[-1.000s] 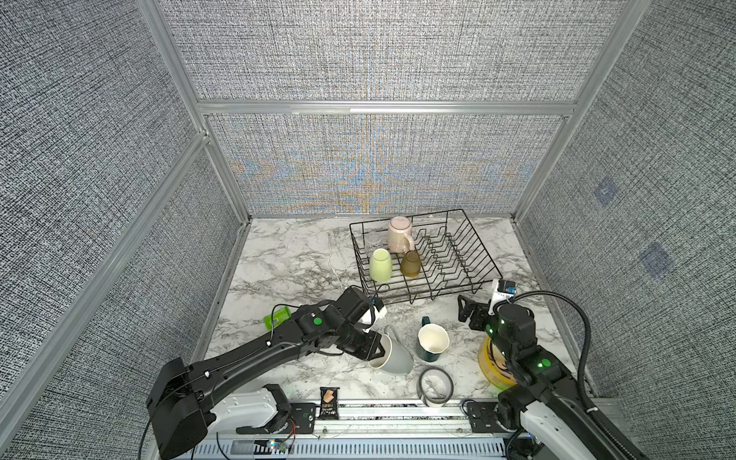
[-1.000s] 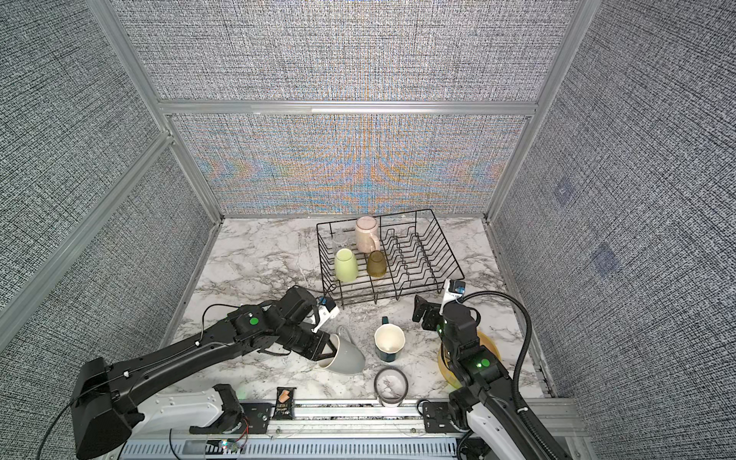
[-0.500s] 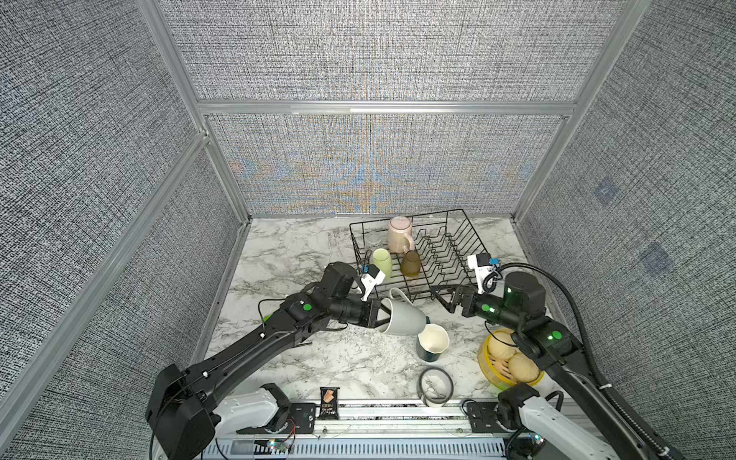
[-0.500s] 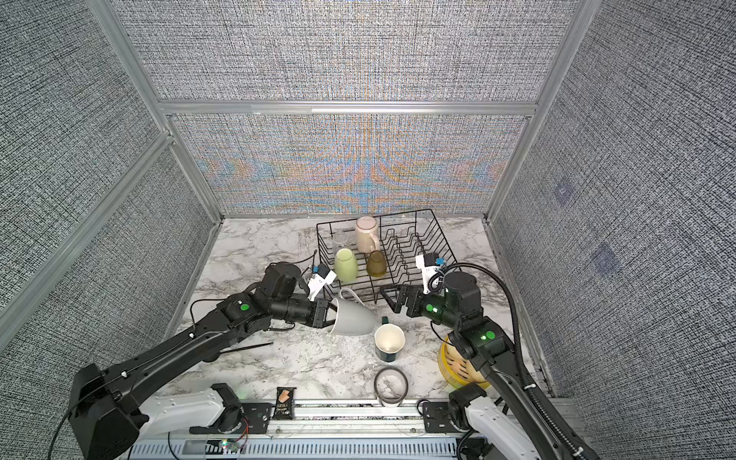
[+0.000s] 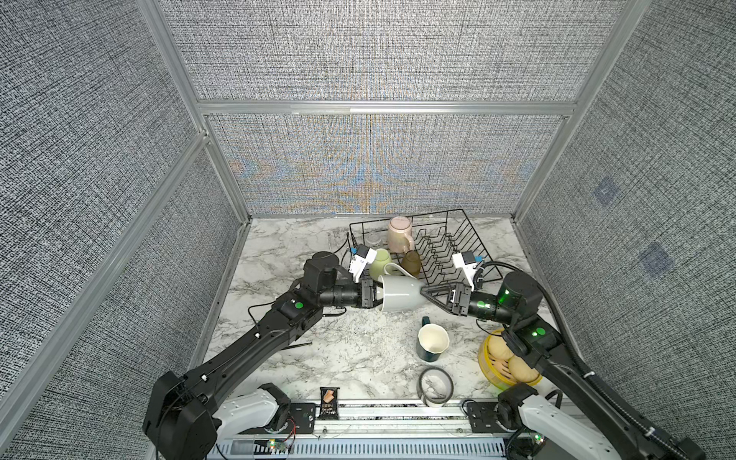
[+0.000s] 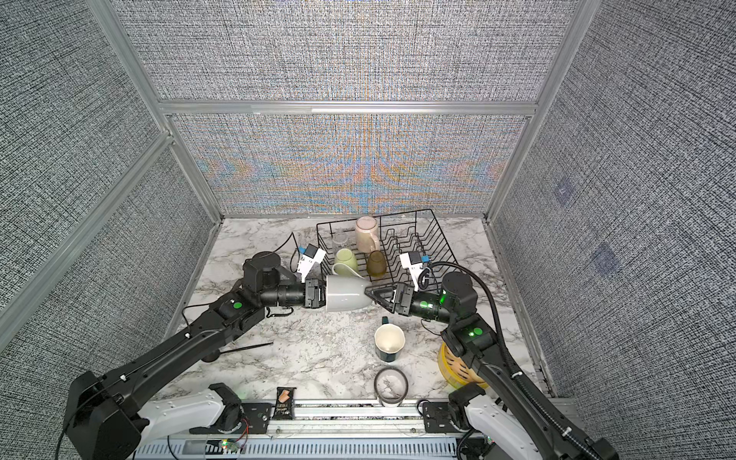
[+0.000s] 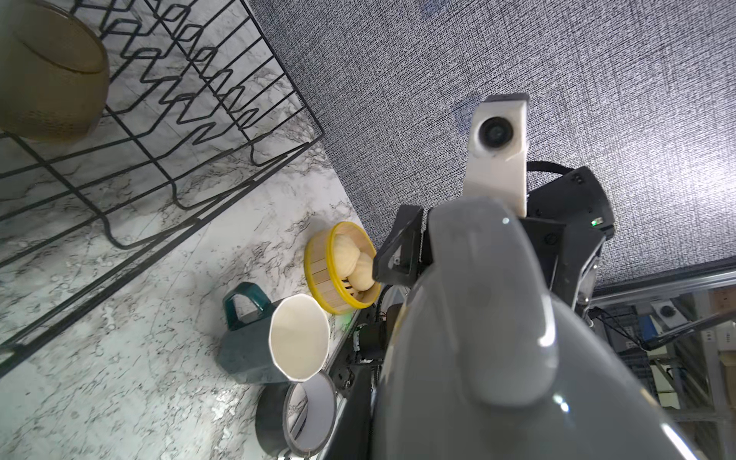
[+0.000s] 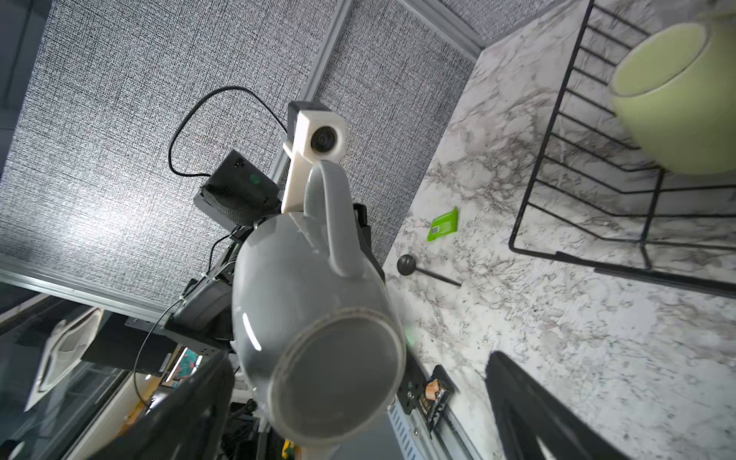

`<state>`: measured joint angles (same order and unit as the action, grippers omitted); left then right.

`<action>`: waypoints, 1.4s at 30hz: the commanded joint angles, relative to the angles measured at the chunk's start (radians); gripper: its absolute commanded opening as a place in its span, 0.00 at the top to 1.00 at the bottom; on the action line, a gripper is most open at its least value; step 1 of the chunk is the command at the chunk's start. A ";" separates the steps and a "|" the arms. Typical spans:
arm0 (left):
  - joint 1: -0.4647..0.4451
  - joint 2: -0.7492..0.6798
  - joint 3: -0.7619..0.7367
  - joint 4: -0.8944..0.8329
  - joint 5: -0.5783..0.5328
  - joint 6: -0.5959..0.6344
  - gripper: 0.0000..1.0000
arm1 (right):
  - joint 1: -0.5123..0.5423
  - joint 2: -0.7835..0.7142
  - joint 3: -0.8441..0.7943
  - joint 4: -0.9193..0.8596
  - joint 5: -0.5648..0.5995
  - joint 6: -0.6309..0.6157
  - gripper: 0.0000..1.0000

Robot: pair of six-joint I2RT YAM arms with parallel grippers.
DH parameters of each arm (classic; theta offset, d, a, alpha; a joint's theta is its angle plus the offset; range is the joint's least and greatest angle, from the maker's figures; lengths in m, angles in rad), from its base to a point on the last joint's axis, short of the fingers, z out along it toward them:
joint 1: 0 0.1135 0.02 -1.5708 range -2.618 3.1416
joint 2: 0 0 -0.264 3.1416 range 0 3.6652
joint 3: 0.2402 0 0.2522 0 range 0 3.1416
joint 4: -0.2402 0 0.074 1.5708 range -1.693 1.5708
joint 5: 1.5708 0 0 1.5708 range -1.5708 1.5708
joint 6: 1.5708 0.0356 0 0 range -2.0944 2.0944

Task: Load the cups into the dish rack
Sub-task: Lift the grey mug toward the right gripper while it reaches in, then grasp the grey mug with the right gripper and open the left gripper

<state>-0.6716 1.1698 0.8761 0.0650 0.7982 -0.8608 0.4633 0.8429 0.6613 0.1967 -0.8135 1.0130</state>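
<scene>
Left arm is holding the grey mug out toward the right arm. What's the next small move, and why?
Probably close the right gripper on the grey mug. Its open jaws appear to stand either side of the mug's base, while the left gripper grips the rim and holds it sideways.

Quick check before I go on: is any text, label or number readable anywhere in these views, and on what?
Nothing reads clearly.
Black snack packet: pale print, too small to read.
Green packet: white label, too blurred to read.
</scene>
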 commanded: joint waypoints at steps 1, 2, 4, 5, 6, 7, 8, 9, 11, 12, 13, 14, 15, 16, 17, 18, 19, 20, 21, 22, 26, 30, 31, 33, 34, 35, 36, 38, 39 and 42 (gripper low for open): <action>0.001 0.018 -0.010 0.184 0.059 -0.065 1.00 | 0.032 0.028 0.000 0.165 -0.041 0.079 0.01; 0.001 0.026 -0.012 0.196 0.066 -0.072 1.00 | 0.044 0.039 0.004 0.176 -0.042 0.083 0.01; 0.001 0.040 -0.018 0.216 0.078 -0.080 1.00 | 0.067 0.060 0.009 0.207 -0.038 0.101 0.01; 0.001 0.046 -0.024 0.231 0.081 -0.089 1.00 | 0.078 0.071 0.009 0.230 -0.033 0.115 0.01; 0.001 0.049 -0.027 0.240 0.080 -0.094 1.00 | 0.086 0.082 0.008 0.246 -0.030 0.124 0.01; 0.001 0.052 -0.032 0.247 0.077 -0.098 1.00 | 0.095 0.094 0.011 0.255 -0.026 0.131 0.01; 0.001 0.054 -0.032 0.249 0.076 -0.098 1.00 | 0.102 0.105 0.014 0.265 -0.025 0.134 0.01; 0.001 0.056 -0.034 0.250 0.078 -0.099 1.00 | 0.108 0.114 0.016 0.271 -0.026 0.136 0.01; 0.001 0.061 -0.035 0.254 0.083 -0.098 1.00 | 0.116 0.133 0.020 0.285 -0.026 0.136 0.02; 0.001 0.060 -0.037 0.254 0.086 -0.099 1.00 | 0.118 0.138 0.020 0.289 -0.026 0.137 0.02; 0.001 0.064 -0.038 0.257 0.089 -0.098 1.00 | 0.120 0.144 0.020 0.292 -0.024 0.138 0.02; 0.001 0.065 -0.041 0.257 0.090 -0.099 1.00 | 0.122 0.147 0.018 0.298 -0.022 0.140 0.02; 0.001 0.065 -0.044 0.257 0.088 -0.099 1.00 | 0.125 0.152 0.019 0.303 -0.021 0.142 0.02; 0.001 0.064 -0.046 0.259 0.089 -0.098 1.00 | 0.130 0.158 0.018 0.310 -0.019 0.144 0.03; 0.001 0.064 -0.049 0.262 0.090 -0.097 1.00 | 0.134 0.162 0.018 0.318 -0.019 0.143 0.05; 0.001 0.063 -0.054 0.265 0.089 -0.097 1.00 | 0.138 0.168 0.018 0.322 -0.019 0.144 0.07; 0.000 0.063 -0.055 0.266 0.088 -0.099 1.00 | 0.140 0.175 0.020 0.326 -0.019 0.146 0.08; 0.001 0.061 -0.054 0.267 0.087 -0.096 1.00 | 0.143 0.182 0.018 0.337 -0.019 0.153 0.09; 0.001 0.061 -0.055 0.265 0.087 -0.096 1.00 | 0.147 0.188 0.018 0.349 -0.019 0.159 0.11; 0.000 0.062 -0.054 0.265 0.088 -0.095 1.00 | 0.147 0.195 0.018 0.363 -0.022 0.166 0.12; 0.001 0.061 -0.053 0.243 0.084 -0.080 0.97 | 0.155 0.215 0.023 0.385 -0.021 0.173 0.19; 0.001 0.055 -0.046 0.187 0.068 -0.045 0.82 | 0.155 0.219 0.017 0.374 -0.005 0.157 0.24; 0.001 0.052 -0.043 0.161 0.058 -0.028 0.77 | 0.153 0.216 0.016 0.360 0.001 0.145 0.24; 0.001 0.041 -0.040 0.107 0.033 0.005 0.73 | 0.147 0.211 0.017 0.325 0.007 0.126 0.25; 0.001 0.036 -0.039 0.085 0.025 0.017 0.72 | 0.143 0.209 0.020 0.311 0.008 0.113 0.24; 0.000 0.029 -0.039 0.066 0.020 0.029 0.71 | 0.137 0.204 0.020 0.297 0.009 0.105 0.25; 0.001 0.023 -0.041 0.054 0.017 0.037 0.70 | 0.132 0.201 0.021 0.288 0.010 0.096 0.25; 0.000 0.008 -0.040 0.009 0.001 0.062 0.67 | 0.121 0.191 0.028 0.243 0.015 0.071 0.26; 0.001 0.001 -0.040 -0.012 -0.009 0.075 0.67 | 0.117 0.188 0.034 0.215 0.019 0.053 0.26; 0.002 -0.024 -0.041 -0.082 -0.051 0.112 0.66 | 0.106 0.179 0.064 0.114 0.035 -0.018 0.26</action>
<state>-0.6716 1.1625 0.8299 0.0574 0.7826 -0.8127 0.5766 1.0306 0.7013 0.3763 -0.8082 1.0817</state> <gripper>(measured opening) 0.339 0.764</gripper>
